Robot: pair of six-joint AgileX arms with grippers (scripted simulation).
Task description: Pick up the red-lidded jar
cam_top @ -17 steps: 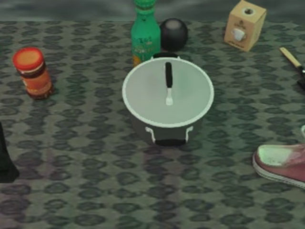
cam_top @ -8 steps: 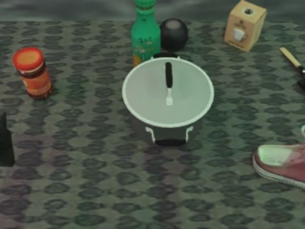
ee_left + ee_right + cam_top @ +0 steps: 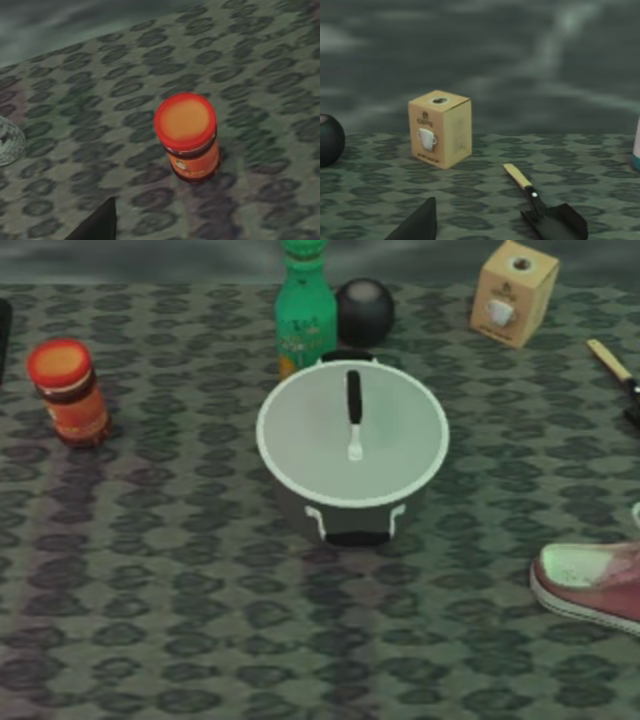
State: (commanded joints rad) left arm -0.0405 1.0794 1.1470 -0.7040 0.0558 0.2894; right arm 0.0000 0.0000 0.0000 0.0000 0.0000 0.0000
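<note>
Two arms: only a dark sliver of the left arm [image 3: 3, 335] shows at the top view's left edge, just beside the jar; the right arm does not appear in the top view.
Left jaws: one dark fingertip [image 3: 97, 225] pokes into the left wrist view; I cannot tell whether the jaws are spread or pressed together.
Right jaws: one dark fingertip [image 3: 417, 225] shows in the right wrist view; their state cannot be told either.
Red-lidded jar [image 3: 68, 390]: stands upright near the counter's left edge toward the far side, apart from every other thing; nothing stands between it and the left arm.
Jar build: short cylinder, round flat red lid with a paler orange centre, dark brown band under the lid, orange-red label.
Counter [image 3: 180, 620]: covered in a grey-green cloth printed with dark oval spots.
Pot [image 3: 352, 455]: at the centre, well apart from the jar; round, grey, with a pale lid carrying a black and white bar handle.
Green bottle [image 3: 305, 310]: tall, green cap, just behind the pot.
Black ball [image 3: 363, 308]: glossy sphere, just beside the bottle.
Cardboard box [image 3: 513, 292]: tan cube with a cup printed on it, at the far right.
Trowel [image 3: 545, 207]: pale wooden handle, black blade, near the box.
Shoe [image 3: 590, 585]: pink with a white sole, at the right edge.
</note>
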